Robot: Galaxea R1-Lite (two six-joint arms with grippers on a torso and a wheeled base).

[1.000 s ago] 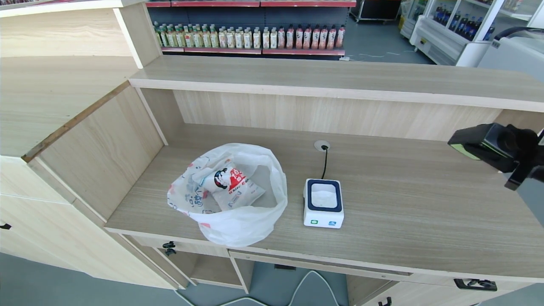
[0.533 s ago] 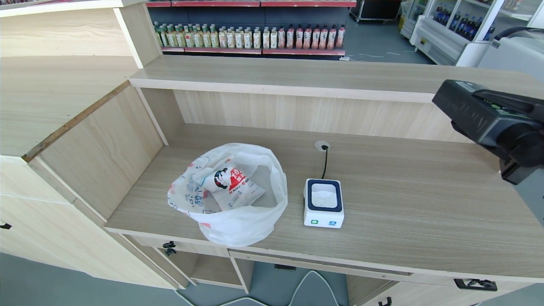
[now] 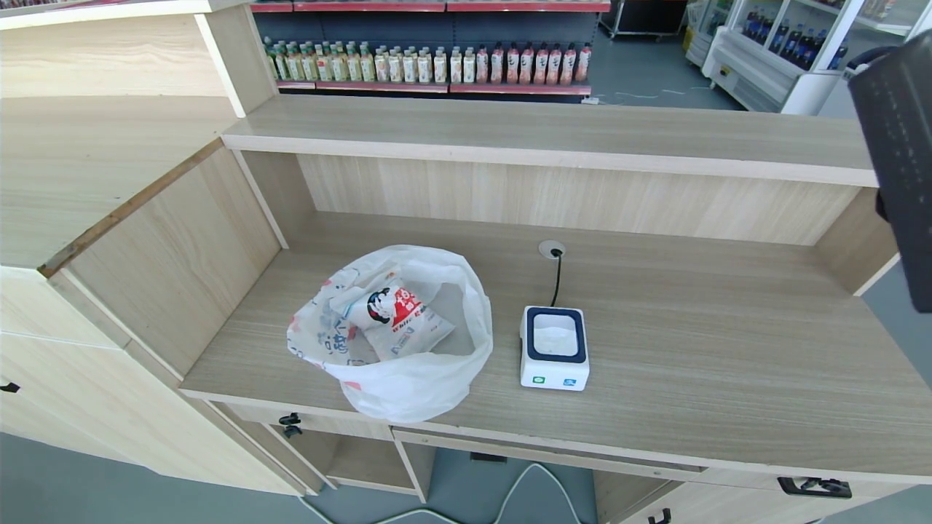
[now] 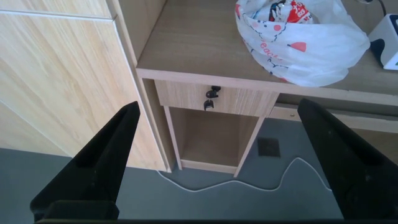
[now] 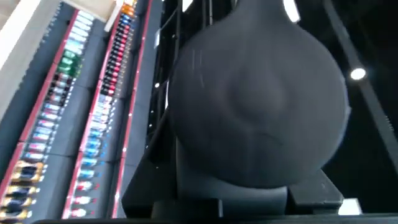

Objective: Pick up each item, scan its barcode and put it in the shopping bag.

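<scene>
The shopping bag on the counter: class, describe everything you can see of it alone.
The shopping bag is thin, crinkled white plastic with small red and dark printed marks outside. It sits on the wooden counter, its front reaching the counter's front edge, mouth open upward and spread wide, sides slumped. Inside lies a white and red packet, tilted against the bag's wall. The bag stands to the left of the scanner, close but not touching it.

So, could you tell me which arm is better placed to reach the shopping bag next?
Probably the left: its open end effector sits low by the counter's left front, facing the bag. The right arm is raised at the far right, beyond the scanner.
</scene>
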